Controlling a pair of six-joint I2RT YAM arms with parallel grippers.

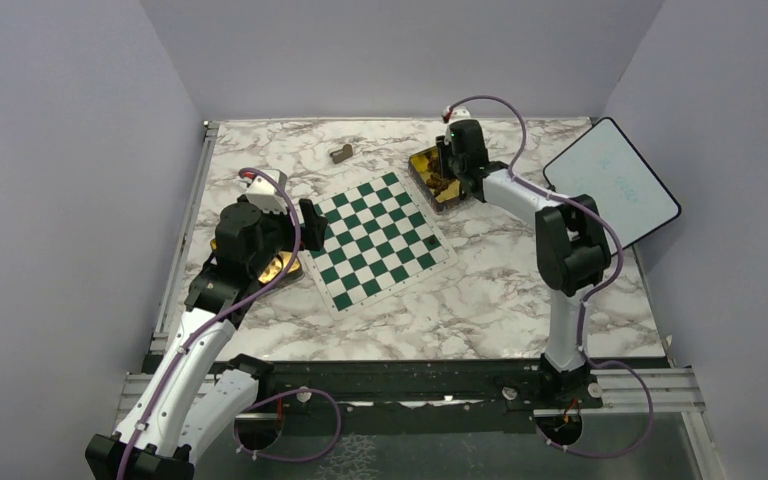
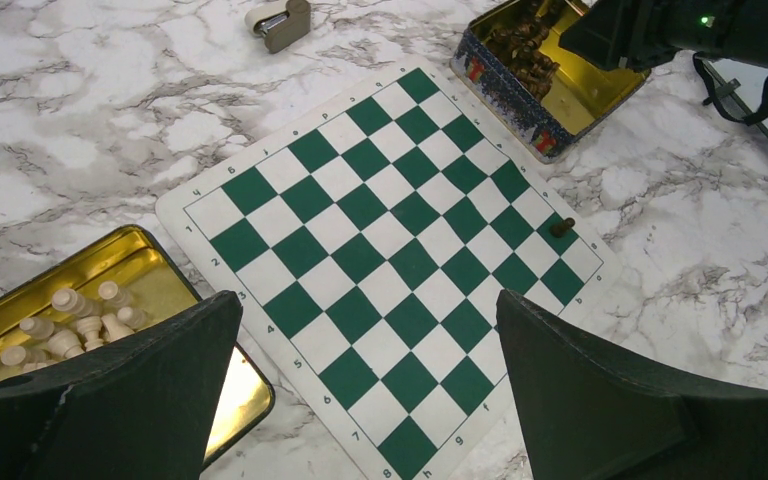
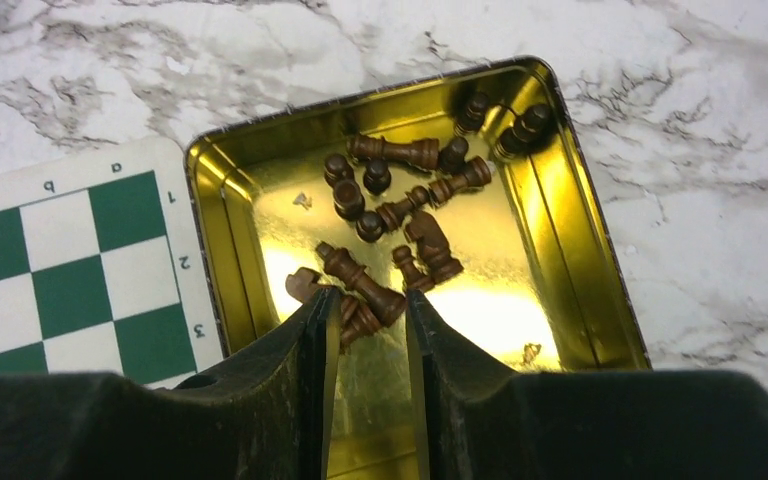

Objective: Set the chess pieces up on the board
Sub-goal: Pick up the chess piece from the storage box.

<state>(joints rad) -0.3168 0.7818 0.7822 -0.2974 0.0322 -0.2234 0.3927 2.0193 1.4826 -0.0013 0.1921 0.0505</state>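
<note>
Most of your tiny dark brown chess pieces (image 3: 432, 245) are lying in a loose heap inside a square gold metal tin (image 3: 572, 230). That tin is sitting just beside the far right corner of the flat dark green and white chequered board (image 2: 390, 260). One lone dark brown piece (image 2: 561, 227) is standing upright on the board itself, on a square at its right edge.

Your right gripper (image 3: 368, 297) is reaching down into the tin at the board's far right corner. Its black fingers (image 3: 310, 360) are standing narrowly apart with a fallen brown piece lying between the tips. You cannot tell whether they are pressing on it or only bracketing it.

Your left gripper (image 2: 370, 400) is hanging over the board's near left edge with its jaws spread wide, grasping nothing. Just beside that edge, a second gold tin (image 2: 130, 255) is holding cream-white chess pieces (image 2: 80, 320).

Beyond the board's far left corner, a small grey-tan block (image 2: 282, 22) is resting on the white marble-patterned table (image 2: 80, 120). Well apart from the board's right side, a white tablet-like panel with a black rim (image 1: 610, 180) is sitting at the table's edge.
</note>
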